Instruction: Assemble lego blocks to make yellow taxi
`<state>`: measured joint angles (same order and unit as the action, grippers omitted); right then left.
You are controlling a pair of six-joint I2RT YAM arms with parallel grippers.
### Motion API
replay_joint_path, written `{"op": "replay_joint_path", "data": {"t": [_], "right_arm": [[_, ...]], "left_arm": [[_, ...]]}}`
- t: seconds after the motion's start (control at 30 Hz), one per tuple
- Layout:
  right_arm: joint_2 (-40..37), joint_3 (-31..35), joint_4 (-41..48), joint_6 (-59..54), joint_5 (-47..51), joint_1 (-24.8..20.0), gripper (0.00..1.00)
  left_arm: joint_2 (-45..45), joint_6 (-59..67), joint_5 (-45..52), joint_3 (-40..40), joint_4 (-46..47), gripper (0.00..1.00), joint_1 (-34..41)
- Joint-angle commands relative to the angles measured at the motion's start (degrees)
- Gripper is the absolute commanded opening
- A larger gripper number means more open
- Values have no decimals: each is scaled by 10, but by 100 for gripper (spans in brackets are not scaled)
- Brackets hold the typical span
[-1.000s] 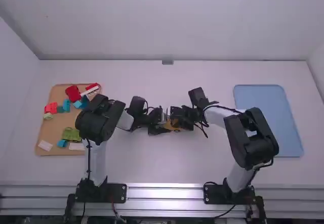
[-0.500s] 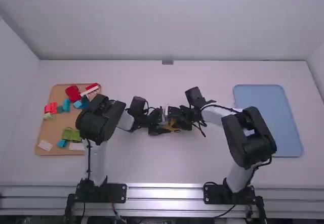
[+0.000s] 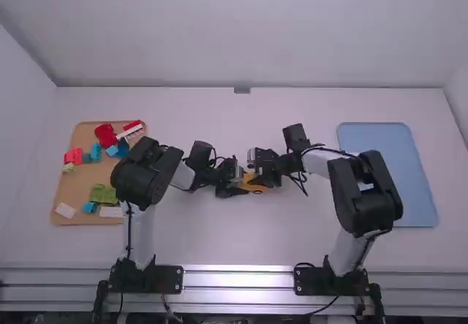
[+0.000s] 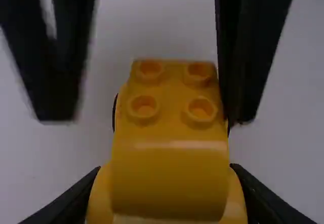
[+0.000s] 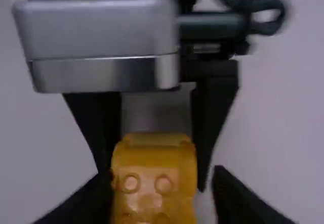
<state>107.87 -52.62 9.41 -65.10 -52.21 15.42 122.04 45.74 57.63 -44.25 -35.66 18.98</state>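
Near the table's middle, my left gripper (image 3: 240,186) is shut on the yellow car (image 3: 256,185), and my right gripper (image 3: 266,180) is at the car's other end. In the left wrist view the fingers of my left gripper (image 4: 166,172) press both sides of the yellow car (image 4: 169,178), whose top has a curved piece and a studded part. The right gripper's fingers stand apart around the studded end, one with a gap. The right wrist view has my right gripper (image 5: 159,178) open around the yellow car (image 5: 152,168); its lower part is cut off.
A tan tray (image 3: 66,205) at the far left holds several red, blue, green and white blocks, with the left arm partly over it. A blue tray (image 3: 395,163) lies at the right, beside the right arm. White table (image 3: 234,236) extends in front of the grippers.
My right gripper has shifted a little to the right, and more of the yellow car shows between the arms. The left arm has stayed almost still.
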Motion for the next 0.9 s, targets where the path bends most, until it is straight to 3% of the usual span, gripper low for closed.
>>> {"op": "replay_joint_path", "data": {"t": [0.0,0.03,0.07,0.13,0.17,0.2,0.23,0.37,0.5,0.57,0.63,0.7,0.87], "right_arm": [[-3,3,4,-29,-74,-22,77],[-3,5,5,-39,-85,-28,83],[-4,10,3,-52,-107,-42,99],[-5,16,3,-55,-122,-55,99],[-6,21,5,-55,-130,-69,99],[-7,23,6,-55,-131,-72,99],[-8,28,11,-56,-130,-79,99],[-7,77,-19,-53,-116,-102,99],[-2,141,-158,49,-81,-104,99],[11,169,-258,135,-51,-91,99],[20,179,-304,165,-42,-79,99],[44,182,-365,188,-38,-53,99],[62,147,-332,173,-20,-13,99]], "left_arm": [[7,3,12,8,3,31,5],[7,2,12,8,2,34,5],[7,2,13,8,2,46,5],[7,2,12,8,2,62,5],[7,2,12,8,2,75,5],[7,2,12,8,2,79,5],[7,2,12,8,2,100,5],[-7,-52,-32,8,5,99,0],[-60,-58,-63,8,70,99,1],[-112,-52,-91,7,138,99,-2],[-145,-54,-117,4,181,99,-3],[-222,-55,-182,-14,301,99,0],[-338,-59,-274,-46,462,99,-1]]}}
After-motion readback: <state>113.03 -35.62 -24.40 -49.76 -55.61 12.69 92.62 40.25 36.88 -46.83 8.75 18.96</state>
